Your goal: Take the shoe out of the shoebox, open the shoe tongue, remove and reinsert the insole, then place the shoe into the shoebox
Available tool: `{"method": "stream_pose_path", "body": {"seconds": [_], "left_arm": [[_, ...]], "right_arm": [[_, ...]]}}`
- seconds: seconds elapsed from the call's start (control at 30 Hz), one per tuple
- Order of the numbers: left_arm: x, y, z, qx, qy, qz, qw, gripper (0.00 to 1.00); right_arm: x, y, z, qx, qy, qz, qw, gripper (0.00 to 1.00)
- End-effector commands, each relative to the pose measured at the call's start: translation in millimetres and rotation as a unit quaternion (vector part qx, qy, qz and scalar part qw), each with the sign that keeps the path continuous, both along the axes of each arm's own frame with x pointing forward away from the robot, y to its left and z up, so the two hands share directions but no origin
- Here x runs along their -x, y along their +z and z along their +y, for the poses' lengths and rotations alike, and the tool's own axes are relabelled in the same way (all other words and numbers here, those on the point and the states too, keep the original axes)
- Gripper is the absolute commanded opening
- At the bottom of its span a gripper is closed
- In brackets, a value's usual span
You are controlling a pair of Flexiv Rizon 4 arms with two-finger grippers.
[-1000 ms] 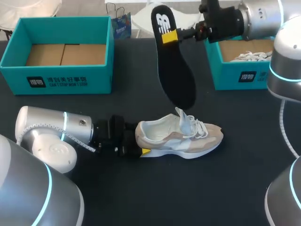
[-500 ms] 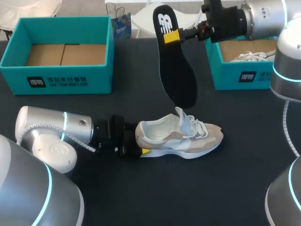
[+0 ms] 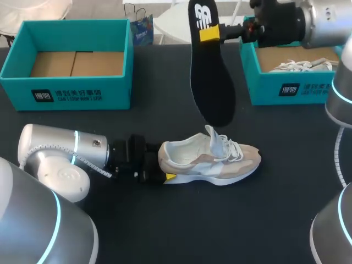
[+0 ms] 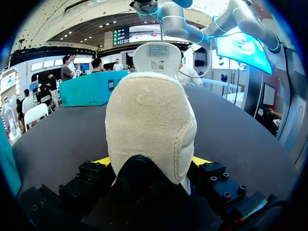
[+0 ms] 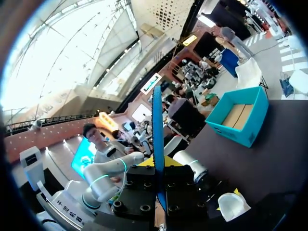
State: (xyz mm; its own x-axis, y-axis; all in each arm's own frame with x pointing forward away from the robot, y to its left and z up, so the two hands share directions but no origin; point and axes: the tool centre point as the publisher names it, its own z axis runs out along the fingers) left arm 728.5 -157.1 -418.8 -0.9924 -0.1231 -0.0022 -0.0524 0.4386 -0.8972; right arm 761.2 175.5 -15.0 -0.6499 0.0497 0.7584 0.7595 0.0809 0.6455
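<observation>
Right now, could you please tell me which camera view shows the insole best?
The head view: the insole hangs full-face from the right gripper above the shoe. The right wrist view shows only its thin edge; the left wrist view shows the shoe's heel instead.

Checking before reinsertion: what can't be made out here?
Head view: the shoe hides one fingertip of the left hand.
Left wrist view: the heel blocks the shoe's opening and toe.
Right wrist view: the insole shows edge-on, its faces unseen.
Head view: the right arm covers part of the right shoebox.
</observation>
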Motion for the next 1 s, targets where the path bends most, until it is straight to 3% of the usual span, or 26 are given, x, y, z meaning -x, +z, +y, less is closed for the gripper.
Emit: {"method": "stream_pose_path", "body": {"seconds": [0.03,0.13,0.6,1.0], "left_arm": [[0.3,-1.9,-0.7,-0.002,0.000,0.000,1.000,0.00],[0.3,-1.9,-0.7,-0.002,0.000,0.000,1.000,0.00],[0.3,-1.9,-0.7,-0.002,0.000,0.000,1.000,0.00],[0.3,-1.9,-0.7,-0.002,0.000,0.000,1.000,0.00]], "right_arm": [[23.6,12.3,-3.3,0.006,-0.024,-0.006,1.000,0.00],[27.6,14.2,-3.0,0.007,-0.026,-0.006,1.000,0.00],[104.4,31.3,-7.3,-0.017,-0.060,0.016,0.998,0.00],[133.8,25.5,-10.5,-0.005,-0.062,0.037,0.997,0.00]]}}
